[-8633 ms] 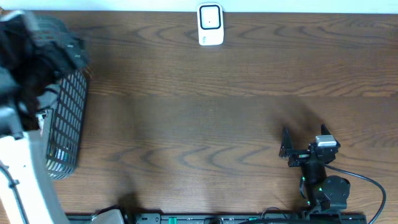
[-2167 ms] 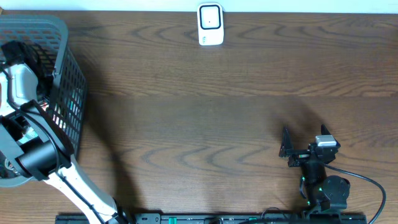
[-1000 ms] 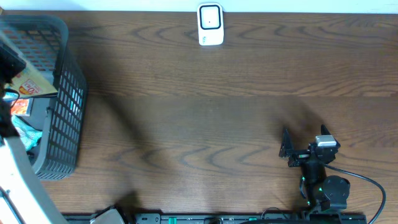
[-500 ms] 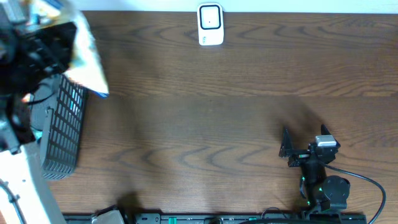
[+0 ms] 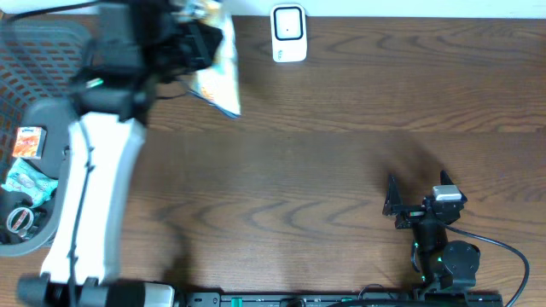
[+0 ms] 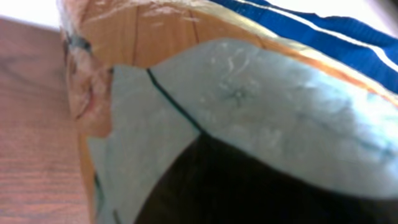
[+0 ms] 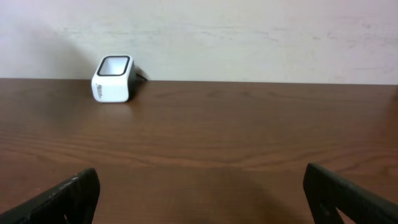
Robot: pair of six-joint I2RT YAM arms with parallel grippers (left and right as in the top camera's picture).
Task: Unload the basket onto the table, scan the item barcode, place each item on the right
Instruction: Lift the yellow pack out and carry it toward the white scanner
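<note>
My left gripper is shut on the item, a crinkled snack bag in orange, silver-white and blue. It hangs above the table's far edge, a little left of the white barcode scanner. In the left wrist view the bag fills the picture and the dark jaws sit at the bottom; no barcode shows on it. My right gripper rests open near the front right, far from the bag. From the right wrist view its gripper spreads wide over bare wood, with the scanner at the far left.
A grey mesh basket stands at the left edge with several small packets inside. The left arm reaches from the front left corner across the basket's right side. A pale wall runs behind the table.
The left arm has lifted the bag out of the basket and swung it right, toward the scanner. The right arm has not moved.
</note>
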